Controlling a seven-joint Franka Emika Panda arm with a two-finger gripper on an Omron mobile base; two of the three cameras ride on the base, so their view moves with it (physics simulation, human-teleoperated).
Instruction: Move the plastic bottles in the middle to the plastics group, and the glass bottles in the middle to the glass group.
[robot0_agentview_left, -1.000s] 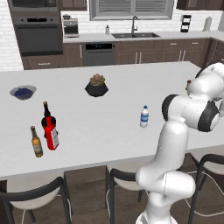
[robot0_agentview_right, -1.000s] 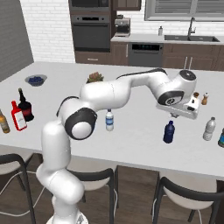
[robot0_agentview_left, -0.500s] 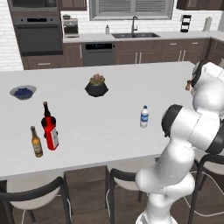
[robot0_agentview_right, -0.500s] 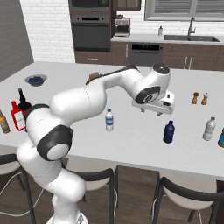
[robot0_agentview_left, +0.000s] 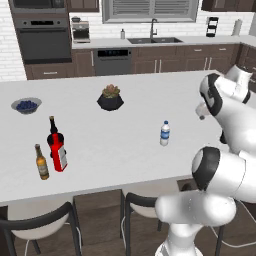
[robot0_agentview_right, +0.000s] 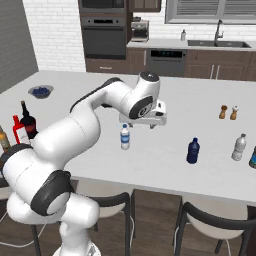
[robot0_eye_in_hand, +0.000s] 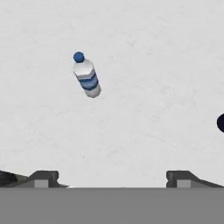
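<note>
Since a second ago your arm has swung back from over the dark-blue bottle (robot0_agentview_right: 193, 150) toward the middle of the counter (robot0_agentview_right: 165, 150); the bottles themselves have not shifted. Your gripper (robot0_agentview_right: 152, 116) now hangs above the counter, just beyond and to the right of the clear water bottle (robot0_agentview_right: 125, 137) as the right base view has it. Hand view: fingertips (robot0_eye_in_hand: 41, 177) set wide apart, nothing between them, bare white counter below, the water bottle (robot0_eye_in_hand: 87, 76) standing off to the upper left. A dark rounded shape cut by the right edge of the hand view; you cannot tell what it is. Dark-blue bottle upright near the front edge, well right of the water bottle. Pale whitish-grey bottle (robot0_agentview_right: 239, 147) further right, a salt and pepper pair (robot0_agentview_right: 228, 112) behind it. Far left of the counter: red flat bottle (robot0_agentview_left: 59, 154) touching or just in front of the tall dark bottle (robot0_agentview_left: 53, 133), amber beer bottle (robot0_agentview_left: 41, 162) just beside them. Bowl of blue fruit (robot0_agentview_left: 26, 105) and a potted plant (robot0_agentview_left: 110, 97) toward the back.
</note>
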